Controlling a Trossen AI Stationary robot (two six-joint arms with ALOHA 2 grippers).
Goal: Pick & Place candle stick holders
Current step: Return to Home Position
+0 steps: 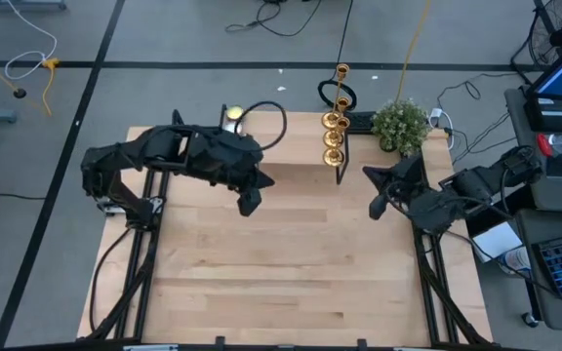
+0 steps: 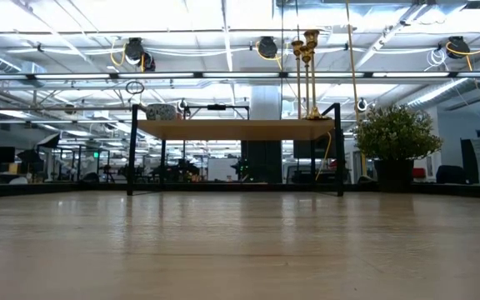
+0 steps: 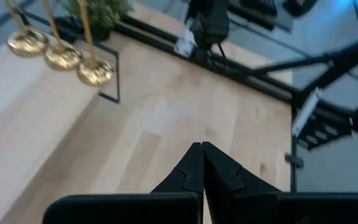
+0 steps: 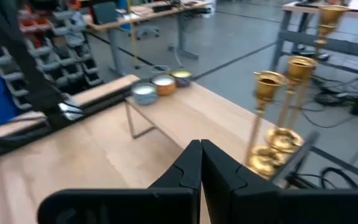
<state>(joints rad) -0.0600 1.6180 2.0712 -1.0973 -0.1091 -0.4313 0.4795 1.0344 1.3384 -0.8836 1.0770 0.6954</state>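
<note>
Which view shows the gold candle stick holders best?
Right wrist view: the candle stick holders show cups, stems and bases. Left wrist view: only bases and stems. High view: from above, foreshortened. Low view: far, overlapping.

Hanging high overhead, looking straight down on the whole table (image 1: pixel 281 273) and both arms. Sitting at table-top height, facing level across it toward the shelf (image 2: pixel 236 129) and the room behind. Riding close on the left wrist, looking past the left hand (image 3: pixel 202 146) toward the candle stick holders (image 3: pixel 61 56). Riding on the right wrist, looking past the right hand (image 4: pixel 201 143) along the shelf from the other side. Sharing shelf and candle stick holders across all four.
</note>
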